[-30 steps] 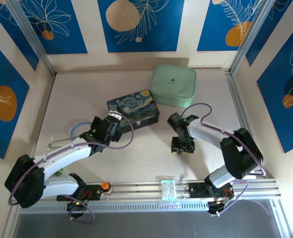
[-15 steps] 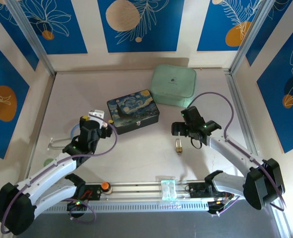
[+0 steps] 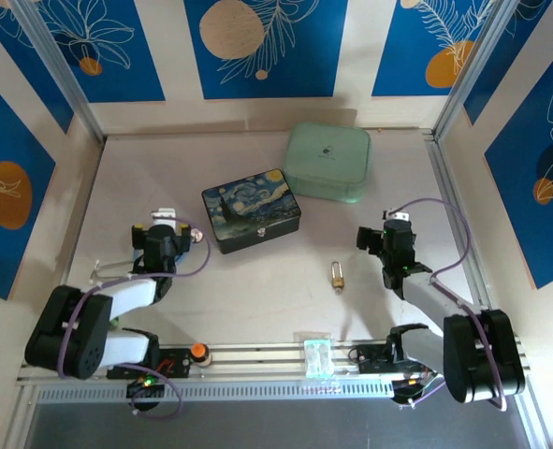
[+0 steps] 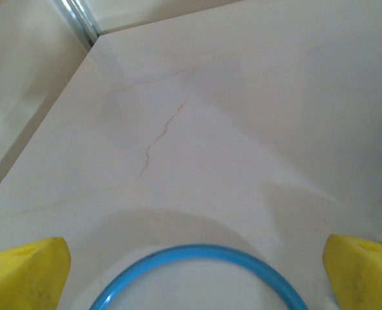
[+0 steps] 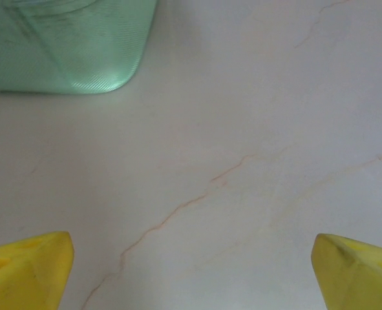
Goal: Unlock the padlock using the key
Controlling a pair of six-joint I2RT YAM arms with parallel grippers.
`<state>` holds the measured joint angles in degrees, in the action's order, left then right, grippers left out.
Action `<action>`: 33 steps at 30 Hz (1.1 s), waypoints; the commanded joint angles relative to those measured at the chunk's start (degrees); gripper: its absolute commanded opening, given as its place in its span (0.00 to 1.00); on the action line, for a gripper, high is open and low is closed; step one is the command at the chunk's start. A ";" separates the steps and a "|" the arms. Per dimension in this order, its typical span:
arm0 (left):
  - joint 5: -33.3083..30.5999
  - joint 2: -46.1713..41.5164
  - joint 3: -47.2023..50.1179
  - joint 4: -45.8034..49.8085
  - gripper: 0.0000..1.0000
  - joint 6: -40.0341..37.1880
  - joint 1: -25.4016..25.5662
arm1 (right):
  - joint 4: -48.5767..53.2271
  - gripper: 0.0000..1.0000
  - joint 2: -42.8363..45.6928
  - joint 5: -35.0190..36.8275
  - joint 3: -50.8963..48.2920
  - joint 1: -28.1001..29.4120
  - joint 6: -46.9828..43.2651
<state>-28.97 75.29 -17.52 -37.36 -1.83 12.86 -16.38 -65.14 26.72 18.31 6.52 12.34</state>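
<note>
The padlock (image 3: 336, 275) lay on the pale table (image 3: 257, 290), in front of the painted tin (image 3: 251, 210) and off to its right, well apart from it; nothing touched the padlock; its silvery loop pointed away from the arms and its brass body toward them. A green case (image 3: 327, 161) sat behind the tin and to its right, near the tin's back corner.

The left gripper (image 4: 192, 274) was to the left of the tin, near its left end and clear of it; its jaws stood spread wide, the yellow fingers (image 4: 22, 274) at the two bottom corners of the left wrist view, and they had hold of nothing; a loop of blue tube (image 4: 197, 248) lay on the table between the fingers, touching neither as far as could be seen.

The right gripper (image 5: 194, 271) was out to the right of the tin, farther right than the padlock and well apart from both; its jaws were also spread wide and empty, with bare table between the yellow fingers (image 5: 355, 271); in the right wrist view a corner of the green case showed ahead of it and to the left.
</note>
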 commanded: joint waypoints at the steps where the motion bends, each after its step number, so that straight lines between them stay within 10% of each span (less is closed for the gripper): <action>1: 5.40 3.04 -1.84 -8.95 1.00 1.07 -3.06 | -18.66 0.95 -3.33 -3.29 -0.24 -0.59 -3.08; 12: 13.77 11.21 -1.99 -17.57 1.00 0.91 -6.62 | -31.98 0.95 -20.19 -9.60 4.72 -1.83 -8.07; 33: 14.56 14.54 -2.81 -19.21 0.99 0.42 -6.80 | -31.11 0.99 -22.18 -15.06 5.10 -5.78 -4.93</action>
<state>-15.40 89.47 -19.66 -54.52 -1.61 6.68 -45.89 -86.87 13.61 22.83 1.13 7.05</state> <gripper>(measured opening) 0.994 0.992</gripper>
